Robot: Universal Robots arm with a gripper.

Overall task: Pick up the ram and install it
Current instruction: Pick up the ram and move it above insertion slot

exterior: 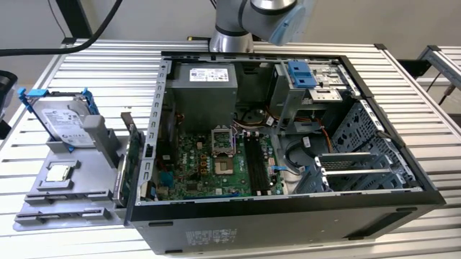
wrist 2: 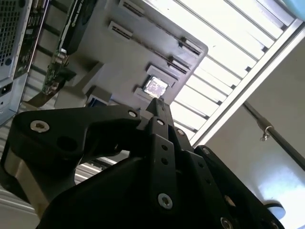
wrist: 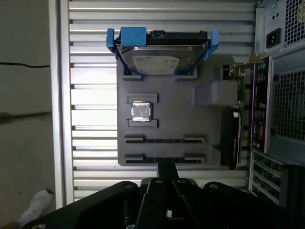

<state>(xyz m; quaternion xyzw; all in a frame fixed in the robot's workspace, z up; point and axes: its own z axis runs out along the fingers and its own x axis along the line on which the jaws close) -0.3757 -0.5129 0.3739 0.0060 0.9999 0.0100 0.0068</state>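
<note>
Exterior view has the open computer case (exterior: 288, 229) on the slatted worktop (exterior: 94, 59). The grey tray (exterior: 86, 175) sits just beside it on that view's left, carrying the hard drive (exterior: 65, 124) and the processor chip (exterior: 58, 172). Both wrist views look at that tray past my tool (wrist: 166, 164), which hangs well clear of it, pinched closed on itself. Honestly can't tell where the ram is. The long dark strips on the motherboard (exterior: 187, 162) are too dim to call.
</note>
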